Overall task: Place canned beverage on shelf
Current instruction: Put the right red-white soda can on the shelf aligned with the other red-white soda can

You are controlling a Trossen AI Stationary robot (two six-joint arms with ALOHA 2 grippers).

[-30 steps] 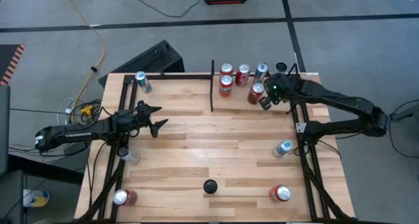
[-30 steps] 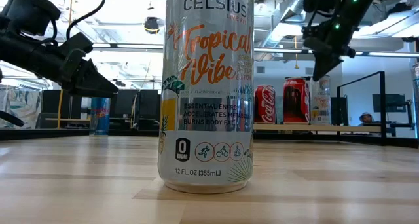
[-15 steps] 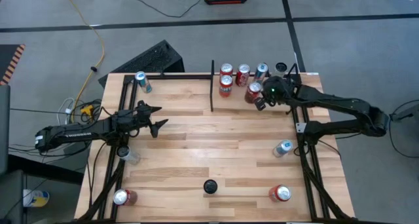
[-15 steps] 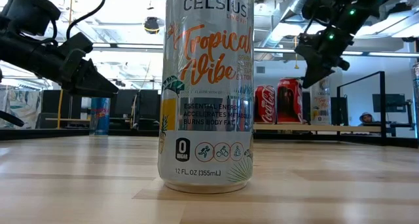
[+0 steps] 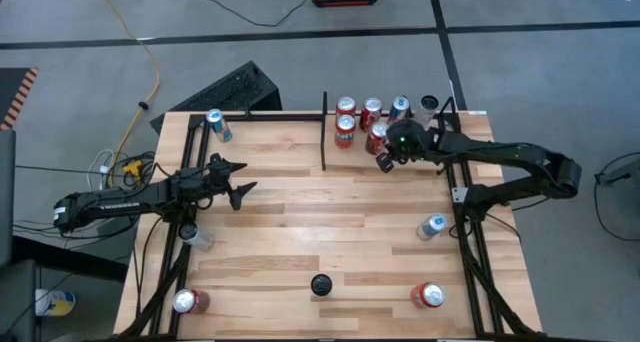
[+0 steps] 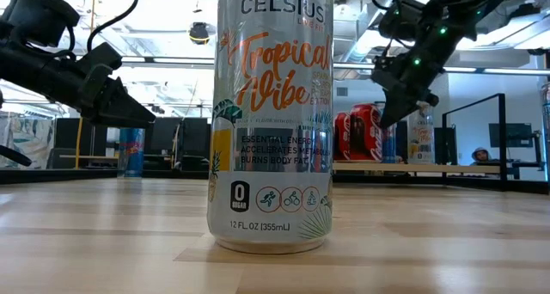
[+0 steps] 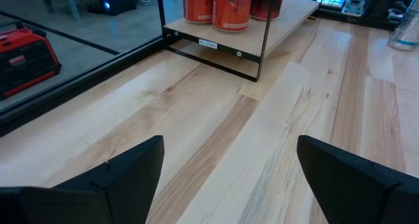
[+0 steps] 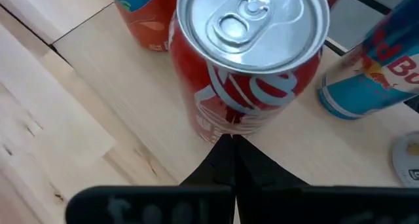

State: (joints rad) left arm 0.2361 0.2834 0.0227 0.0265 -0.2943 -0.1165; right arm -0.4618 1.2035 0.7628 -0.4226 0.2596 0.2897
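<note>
A red Coca-Cola can [image 8: 245, 67] stands upright on the light wood shelf [image 5: 360, 152] at the table's far right, right of the black divider bar [image 5: 323, 132]; it also shows in the high view [image 5: 375, 134]. My right gripper [image 8: 232, 145] is shut, on the near side of this can; it also shows in the high view [image 5: 384, 162] and the low view [image 6: 387, 113]. Several other cans [image 5: 346, 108] stand on the shelf. My left gripper [image 5: 238, 182] is open and empty above the table's left part. My right gripper has its shut fingertips [image 8: 230, 144] against the red can's side wall. The fingers slant down at it from the near right. The can stands upright on its base on the shelf.
A Red Bull can [image 8: 386, 67] and an orange can [image 8: 141, 14] stand close by the red one. A tall Celsius can [image 6: 271, 113] stands near the table's front edge. Other cans stand at the right [image 5: 433, 225], near right [image 5: 428, 296], near left [image 5: 187, 301] and far left [image 5: 217, 125].
My right gripper has gone toward the table's left edge along the shelf. The red can has slid the same way ahead of it, still upright, and now stands close to the other shelf cans.
</note>
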